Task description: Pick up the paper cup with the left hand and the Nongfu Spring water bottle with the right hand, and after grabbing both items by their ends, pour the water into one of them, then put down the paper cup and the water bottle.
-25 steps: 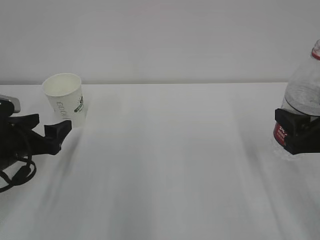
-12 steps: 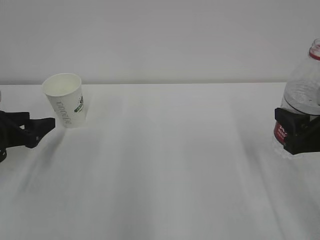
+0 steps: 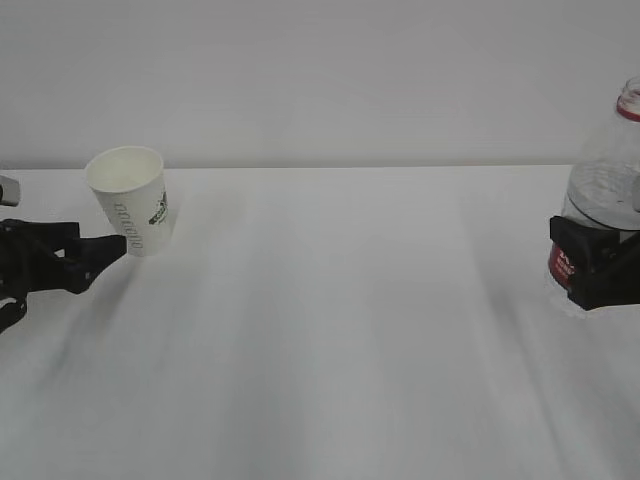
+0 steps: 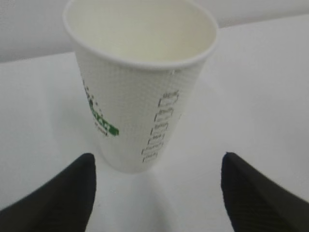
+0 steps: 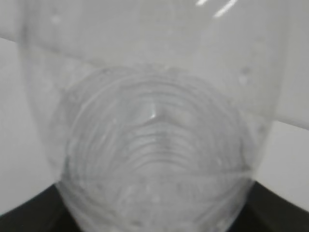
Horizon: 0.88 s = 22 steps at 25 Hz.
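Observation:
The paper cup [image 3: 130,200] stands upright on the white table [image 3: 340,330] at the far left, its mouth empty in the left wrist view [image 4: 140,96]. My left gripper [image 3: 95,250] sits low on the table just left of it, open. Its two black fingertips [image 4: 77,188] flank the cup's base without touching it. At the right edge, my right gripper [image 3: 590,262] is shut on the Nongfu Spring water bottle [image 3: 605,190] at its red label. The bottle is upright with water in its lower part. In the right wrist view the bottle [image 5: 154,145] fills the frame between the black fingers [image 5: 29,217].
A plain white wall [image 3: 320,80] rises behind the table's back edge. Bare white tabletop stretches between the cup and the bottle.
My left gripper drew back to the left and dropped lower, then came right again toward the cup. The cup and the bottle have hardly moved.

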### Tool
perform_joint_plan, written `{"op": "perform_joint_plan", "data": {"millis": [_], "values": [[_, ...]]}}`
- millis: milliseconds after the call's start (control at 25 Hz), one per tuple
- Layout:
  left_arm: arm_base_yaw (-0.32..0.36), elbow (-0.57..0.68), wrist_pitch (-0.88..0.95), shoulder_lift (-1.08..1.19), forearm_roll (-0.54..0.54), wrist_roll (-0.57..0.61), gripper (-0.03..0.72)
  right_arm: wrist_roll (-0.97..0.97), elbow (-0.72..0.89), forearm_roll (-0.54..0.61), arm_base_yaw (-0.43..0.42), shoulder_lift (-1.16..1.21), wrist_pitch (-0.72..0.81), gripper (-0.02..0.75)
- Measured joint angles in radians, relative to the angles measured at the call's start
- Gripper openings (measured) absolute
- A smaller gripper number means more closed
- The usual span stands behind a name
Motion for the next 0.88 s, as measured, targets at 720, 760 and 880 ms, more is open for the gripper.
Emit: {"op": "perform_joint_plan", "data": {"millis": [720, 760, 880], "values": [[0.0, 0.0, -0.013, 0.012, -0.039, 0.01, 0.682, -0.002, 0.0, 0.0, 0.0, 0.0, 0.0, 0.475], [0.0, 0.0, -0.011, 0.017, -0.039, 0.012, 0.684, -0.002, 0.0, 0.0, 0.0, 0.0, 0.0, 0.475], [0.0, -0.009, -0.007, 0.03, -0.037, 0.012, 0.685, -0.002, 0.0, 0.0, 0.0, 0.0, 0.0, 0.475]]}}
